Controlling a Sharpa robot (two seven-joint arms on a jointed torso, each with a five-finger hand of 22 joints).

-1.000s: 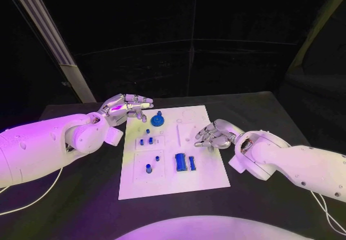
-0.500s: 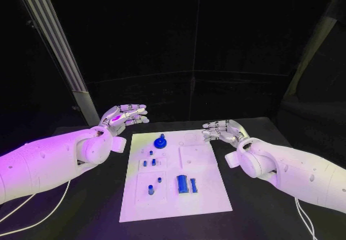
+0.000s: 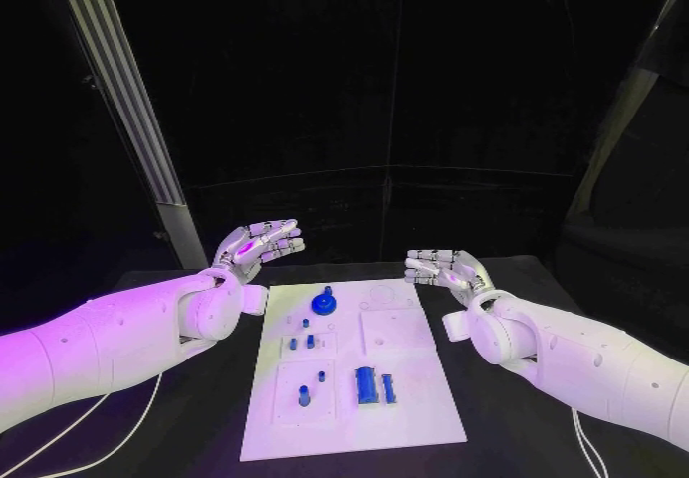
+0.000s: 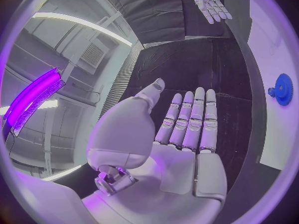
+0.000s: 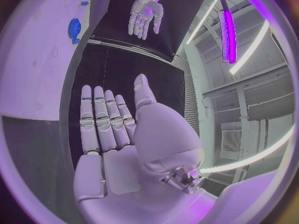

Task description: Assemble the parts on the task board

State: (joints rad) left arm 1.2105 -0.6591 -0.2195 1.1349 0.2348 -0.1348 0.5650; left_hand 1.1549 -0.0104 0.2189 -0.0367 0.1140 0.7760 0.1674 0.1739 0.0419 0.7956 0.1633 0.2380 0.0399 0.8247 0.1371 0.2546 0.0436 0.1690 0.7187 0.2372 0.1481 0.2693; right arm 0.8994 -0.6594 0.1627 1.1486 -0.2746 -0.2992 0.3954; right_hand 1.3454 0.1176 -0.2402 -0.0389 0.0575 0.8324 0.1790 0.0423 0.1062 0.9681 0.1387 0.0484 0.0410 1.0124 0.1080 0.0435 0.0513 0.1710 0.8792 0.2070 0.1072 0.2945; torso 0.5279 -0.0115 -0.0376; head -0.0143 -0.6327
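The white task board (image 3: 359, 433) lies flat on the black table. On it a blue gear (image 3: 324, 299) stands near the far edge, small blue pegs (image 3: 305, 322) sit below it, and two blue blocks (image 3: 376, 386) lie side by side nearer me. My left hand (image 3: 259, 242) hovers past the board's far left corner, fingers straight and apart, holding nothing. My right hand (image 3: 438, 267) hovers at the far right corner, also flat and empty. The left wrist view shows the bare left palm (image 4: 181, 134) and the gear (image 4: 283, 89). The right wrist view shows the bare right palm (image 5: 112, 129).
A pale metal post (image 3: 136, 129) rises behind the table at the back left. Black curtains close the far side. A thin cable (image 3: 136, 403) hangs under my left arm. Bare black table (image 3: 503, 438) lies on both sides of the board.
Both hands have drawn back toward the board's far corners, the fingers uncurling flat. The camera has tilted up. The parts on the board have not moved.
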